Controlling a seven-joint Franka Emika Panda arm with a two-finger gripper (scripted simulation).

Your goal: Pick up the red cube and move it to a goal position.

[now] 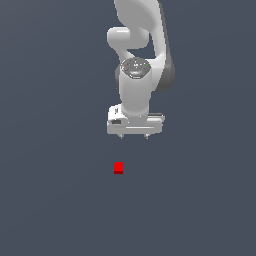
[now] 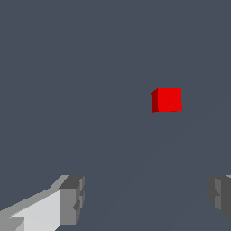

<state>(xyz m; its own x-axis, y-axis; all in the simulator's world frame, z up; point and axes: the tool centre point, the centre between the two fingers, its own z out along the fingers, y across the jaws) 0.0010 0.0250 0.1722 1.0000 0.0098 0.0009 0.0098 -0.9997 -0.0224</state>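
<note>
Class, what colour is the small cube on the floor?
The cube is bright red, clearest in the wrist view.

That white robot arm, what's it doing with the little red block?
The white robot arm is getting ready to grab the red cube. Its gripper is open and holds nothing. The cube sits alone on the dark gray floor, apart from the gripper. In the wrist view the cube lies beyond the two gray fingertips, not between them. So it has not been picked up yet.
</note>
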